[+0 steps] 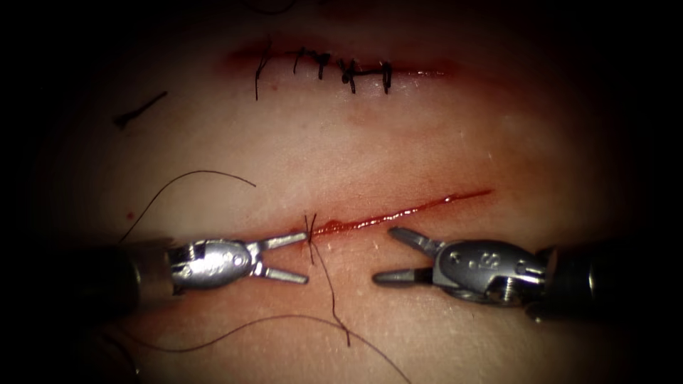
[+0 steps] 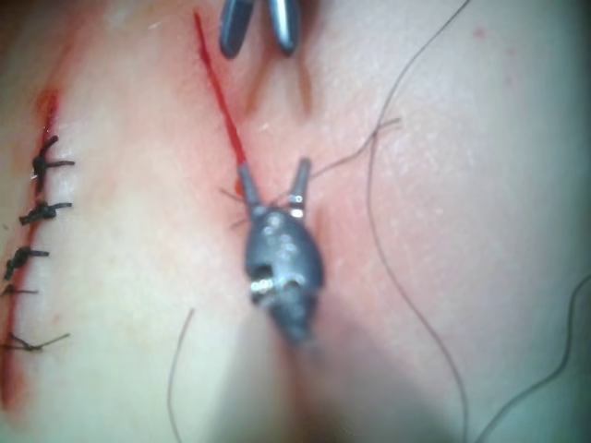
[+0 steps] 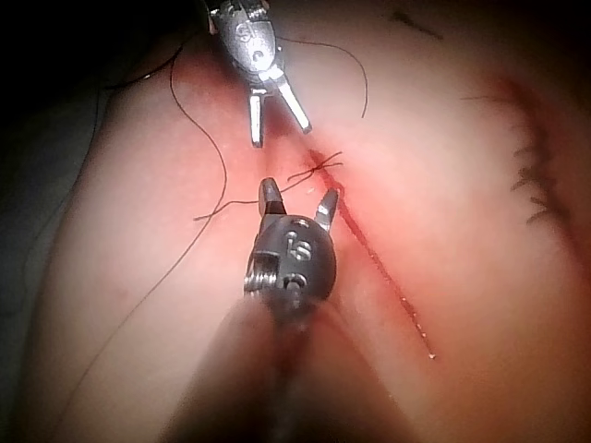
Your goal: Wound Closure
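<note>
pale, glistening tissue [image 1: 427, 142] is spread across the endoscope view, soft and faintly dimpled, darkening at the edges. a closed upper cut [image 1: 334, 64] is seen crossed by a row of short black stitches [image 1: 348, 71]. lower down, an open cut [image 1: 398, 213] is drawn as a thin slanted line, wet with red fluid [image 1: 370, 222]. at its left end a small knot [image 1: 311, 229] of dark thread is seen, with stiff tails standing out. the left tool [image 1: 306, 257], a polished steel piece with two slim tapered prongs, is held with its jaws spread wide and nothing between them; the upper prong lies just beside the knot. the right tool [image 1: 384, 254], blunter and rounded at the wrist, is likewise splayed and empty, just below the cut. fine thread [image 1: 331, 284] is trailed from the knot in loose curls over the tissue. no needle can be made out.

now the left wrist view: the left tool [image 2: 274, 171] is seen forked apart astride the knot end of the red cut [image 2: 222, 101], nothing gripped. the right tool's [image 2: 260, 37] two rounded tips are seen beyond, parted. hair-thin thread [image 2: 388, 240] is looped alongside.

now the right wrist view: the right tool [image 3: 300, 196] is shown with its stubby prongs parted and bare, just short of the knot [image 3: 319, 166]. the left tool [image 3: 277, 125] is seen opposite, spread and empty.
</note>
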Controlling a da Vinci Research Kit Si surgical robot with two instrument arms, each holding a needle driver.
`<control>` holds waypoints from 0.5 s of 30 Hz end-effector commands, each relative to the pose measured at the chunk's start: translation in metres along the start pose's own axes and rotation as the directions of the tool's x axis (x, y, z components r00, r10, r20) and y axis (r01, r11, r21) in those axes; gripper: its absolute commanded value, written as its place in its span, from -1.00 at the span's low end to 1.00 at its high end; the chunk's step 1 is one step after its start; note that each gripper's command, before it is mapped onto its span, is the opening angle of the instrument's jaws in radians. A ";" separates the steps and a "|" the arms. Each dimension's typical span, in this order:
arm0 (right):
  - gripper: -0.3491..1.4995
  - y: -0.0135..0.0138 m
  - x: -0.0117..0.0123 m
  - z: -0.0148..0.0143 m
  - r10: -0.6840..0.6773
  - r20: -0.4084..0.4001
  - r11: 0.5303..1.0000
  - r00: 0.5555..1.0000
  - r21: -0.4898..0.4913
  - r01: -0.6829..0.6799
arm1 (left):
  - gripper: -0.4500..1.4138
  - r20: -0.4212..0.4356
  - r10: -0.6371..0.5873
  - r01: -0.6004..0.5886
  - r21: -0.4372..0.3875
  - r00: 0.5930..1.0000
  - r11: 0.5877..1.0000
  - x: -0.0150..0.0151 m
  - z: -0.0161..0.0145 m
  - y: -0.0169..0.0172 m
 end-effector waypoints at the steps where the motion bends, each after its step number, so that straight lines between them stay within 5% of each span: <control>1: 0.98 -0.0006 -0.0005 0.0006 0.003 -0.003 1.000 1.000 0.002 -0.003 | 0.04 0.005 0.002 -0.002 0.000 1.000 1.000 -0.0008 0.0012 0.0006; 15: 0.98 -0.0007 -0.0006 0.0007 0.003 -0.008 1.000 1.000 -0.002 -0.003 | 0.08 0.109 0.102 -0.100 -0.026 0.989 0.995 -0.0032 0.0044 0.0037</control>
